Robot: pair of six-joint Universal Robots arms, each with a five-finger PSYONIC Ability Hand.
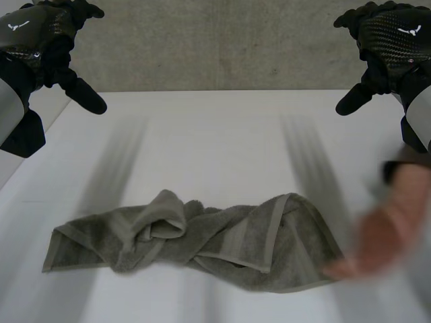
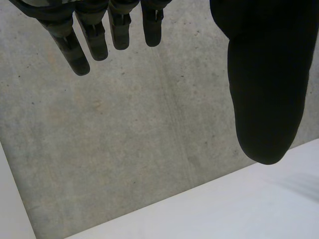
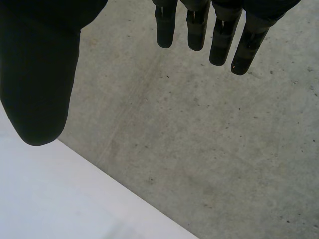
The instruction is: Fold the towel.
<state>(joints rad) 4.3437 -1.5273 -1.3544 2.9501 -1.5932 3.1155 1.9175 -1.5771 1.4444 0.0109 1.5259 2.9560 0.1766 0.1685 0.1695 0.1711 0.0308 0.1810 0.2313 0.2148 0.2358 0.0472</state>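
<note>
Note left hand (image 1: 37, 37) raised, slack, empty. Pinch the crumpled towel (image 1: 222, 242), likely soft and limp on the near table (image 1: 202, 134), by its outer corners, minding a person's hand (image 1: 384, 235) at its right end. Note right hand (image 1: 394, 40) raised, slack, empty.

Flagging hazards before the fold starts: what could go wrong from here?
1. A person's hand is by the towel's right end; the right hand, coming down there, could strike it.
2. The towel lies bunched and twisted on the table, so the open left hand may well pinch several layers and fold it crooked.
</note>
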